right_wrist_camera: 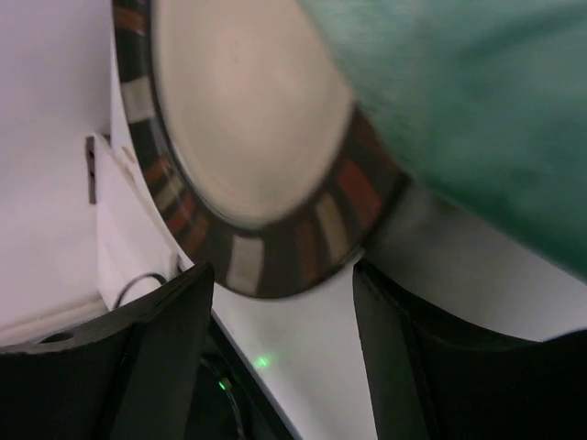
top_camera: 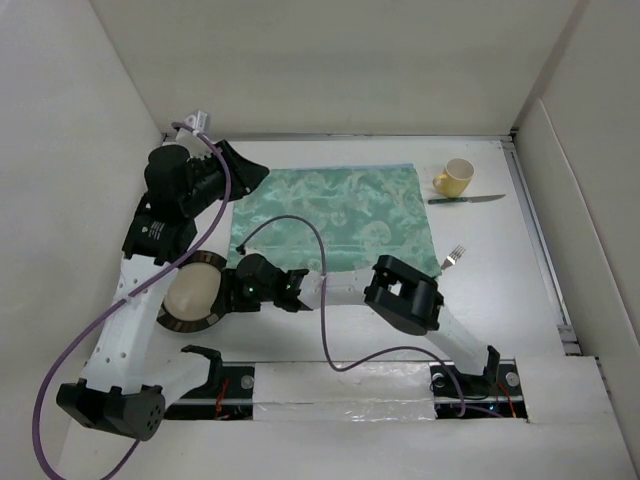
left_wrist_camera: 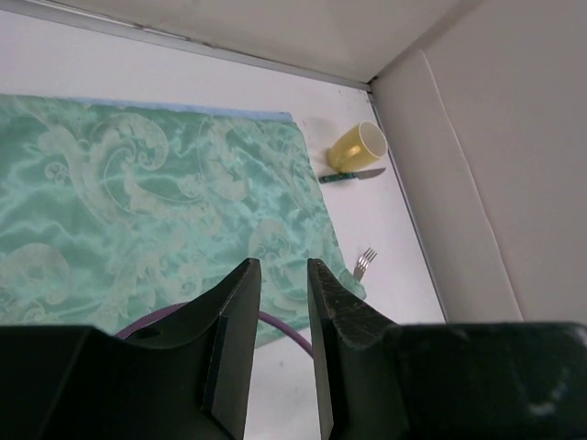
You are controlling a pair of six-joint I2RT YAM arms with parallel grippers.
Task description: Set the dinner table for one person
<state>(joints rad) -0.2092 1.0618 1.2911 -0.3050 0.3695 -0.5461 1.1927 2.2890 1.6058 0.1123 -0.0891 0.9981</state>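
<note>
A cream plate with a dark striped rim (top_camera: 193, 292) lies on the white dinner table (top_camera: 490, 300) at the near left, just off the green patterned placemat (top_camera: 335, 212). My right gripper (top_camera: 222, 291) reaches left and is wide open at the plate's right edge. In the right wrist view the plate's rim (right_wrist_camera: 275, 266) sits between the open gripper's (right_wrist_camera: 284, 302) fingertips, not clamped. My left gripper (top_camera: 255, 172) hovers over the placemat's far left corner. Its jaws (left_wrist_camera: 282, 268) stand a narrow gap apart and hold nothing.
A yellow mug (top_camera: 455, 178) stands at the far right, also in the left wrist view (left_wrist_camera: 358, 145). A knife (top_camera: 467, 200) lies beside it, and a fork (top_camera: 455, 258) lies by the placemat's right edge. White wall panels enclose the table. A purple cable (top_camera: 300, 225) loops over the placemat.
</note>
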